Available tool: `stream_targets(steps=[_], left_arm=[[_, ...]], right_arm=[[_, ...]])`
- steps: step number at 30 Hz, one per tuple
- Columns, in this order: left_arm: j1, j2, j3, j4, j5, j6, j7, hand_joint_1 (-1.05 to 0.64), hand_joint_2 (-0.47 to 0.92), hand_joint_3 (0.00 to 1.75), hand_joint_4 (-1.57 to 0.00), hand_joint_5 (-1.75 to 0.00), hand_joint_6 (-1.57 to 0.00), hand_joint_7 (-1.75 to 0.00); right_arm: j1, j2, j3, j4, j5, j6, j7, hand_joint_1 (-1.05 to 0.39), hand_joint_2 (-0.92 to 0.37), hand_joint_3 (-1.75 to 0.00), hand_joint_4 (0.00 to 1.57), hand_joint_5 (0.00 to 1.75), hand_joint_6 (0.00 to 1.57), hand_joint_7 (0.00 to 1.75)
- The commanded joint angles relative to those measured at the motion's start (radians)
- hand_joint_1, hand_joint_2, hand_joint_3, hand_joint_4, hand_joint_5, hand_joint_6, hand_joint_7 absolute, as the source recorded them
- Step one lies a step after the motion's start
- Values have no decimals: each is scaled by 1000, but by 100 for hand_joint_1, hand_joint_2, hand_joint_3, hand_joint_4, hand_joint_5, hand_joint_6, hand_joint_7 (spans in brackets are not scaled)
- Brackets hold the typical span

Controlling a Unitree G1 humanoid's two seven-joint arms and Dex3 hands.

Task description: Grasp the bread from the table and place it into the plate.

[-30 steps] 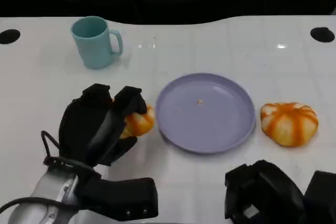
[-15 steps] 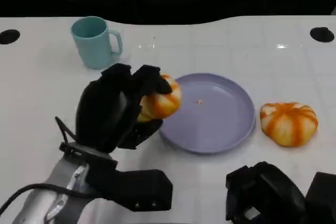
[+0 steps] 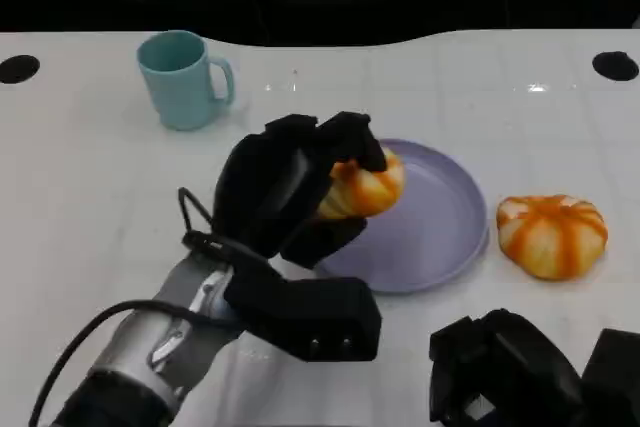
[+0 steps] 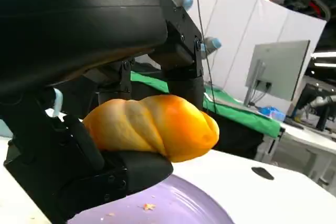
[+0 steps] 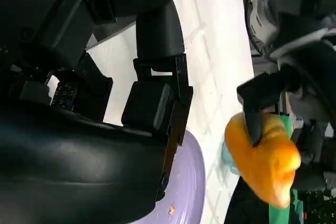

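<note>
Nearest, the right hand (image 3: 510, 367) sits low at the table's front edge, whether clenched or released I cannot tell. Beyond it, the left hand (image 3: 285, 187) grasps the bread (image 3: 362, 187), which has risen off the table and travelled over the near-left rim of the plate (image 3: 445, 217). Release looks next. Farther right lies a second bun (image 3: 552, 234); a mug (image 3: 185, 79) stands behind.

You see a glossy white table (image 3: 450, 77) catching light spots, and a smooth, matt lavender plate (image 3: 440, 217) that looks plastic. The bread (image 3: 365, 187) has a shiny glazed crust, the left hand (image 3: 290, 182) is matt black, and its forearm (image 3: 150, 347) brushed silver metal.
</note>
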Motion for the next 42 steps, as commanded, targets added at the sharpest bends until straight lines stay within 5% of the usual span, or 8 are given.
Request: stream_targets(steps=[1, 10, 16, 22, 29, 42], left_arm=[[-85, -17, -22, 118, -1, -44, 20, -25, 31, 144, -98, -175, -76, -175], [-167, -56, -58, 285, 5, -56, 37, -25, 28, 150, -101, -175, -79, -173], [-178, -46, -81, 274, 4, 0, -69, -35, 57, 84, -64, -160, -60, -95], [-178, -28, -98, 260, 2, 13, -153, -52, 89, 15, -36, -115, -23, -51], [-152, -11, -110, 164, 17, 119, -274, -73, 92, 14, -15, -93, -10, -38], [-58, 57, -89, -24, -7, 157, -363, -78, 92, 20, -20, -91, -15, -36]], right_arm=[[10, -4, -4, -11, 4, 7, -2, -105, -11, -120, 156, 126, 157, 94], [6, -2, -2, -7, 5, 4, -1, -105, -11, -121, 156, 126, 157, 93], [9, 0, 1, -18, -3, 16, -13, -105, -10, -121, 156, 126, 157, 94], [9, -1, 2, -16, -6, 6, -11, -105, -11, -121, 155, 126, 157, 94], [10, -1, 1, -20, -4, 9, -11, -105, -12, -121, 155, 126, 157, 94], [10, -3, -2, -19, -2, 8, -8, -105, -12, -121, 155, 127, 157, 94]])
